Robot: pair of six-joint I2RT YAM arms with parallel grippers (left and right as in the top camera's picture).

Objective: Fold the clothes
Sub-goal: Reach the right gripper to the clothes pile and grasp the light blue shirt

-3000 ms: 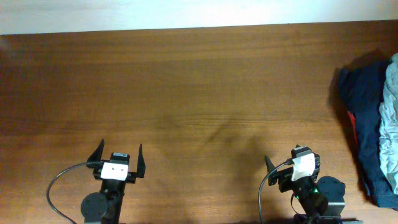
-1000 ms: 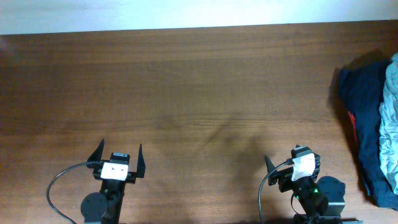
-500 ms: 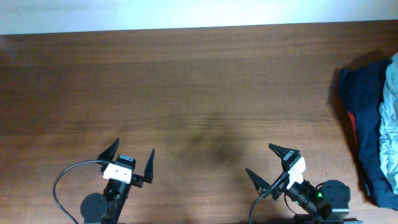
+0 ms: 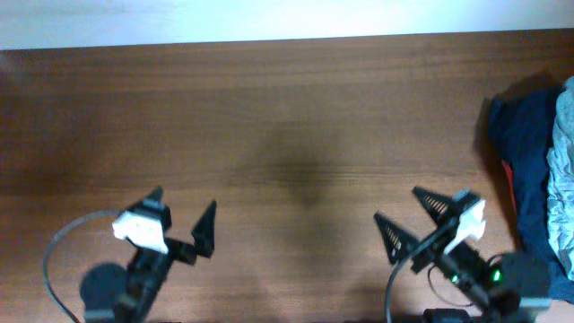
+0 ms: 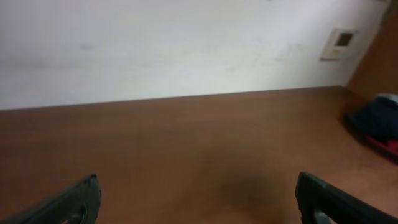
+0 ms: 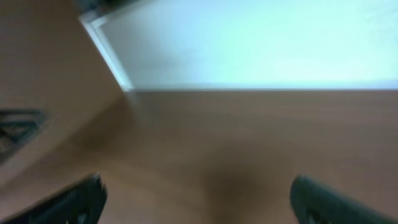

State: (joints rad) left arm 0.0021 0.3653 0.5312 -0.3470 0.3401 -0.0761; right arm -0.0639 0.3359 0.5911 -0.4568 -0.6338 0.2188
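T-shirt (image 4: pixel 563 179) crumpled at right table edge, untouched; folding not begun.
Left gripper (image 4: pixel 184 202), right gripper (image 4: pixel 397 205): jaws apart, empty, well away from it.

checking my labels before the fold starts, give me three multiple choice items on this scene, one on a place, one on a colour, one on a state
1. Where is the pale T-shirt?
A) centre of the table
B) at the table's right edge, beside the navy garment
C) at the table's left edge

2. What colour is the patch on the navy garment?
A) yellow
B) green
C) red

3. How do the left gripper and right gripper stand?
A) both open, empty
B) both shut
C) one shut on cloth

Answers:
1 B, the overhead view shows it at the far right.
2 C, red shows against the navy cloth.
3 A, each wrist view shows spread fingers with only bare table between.
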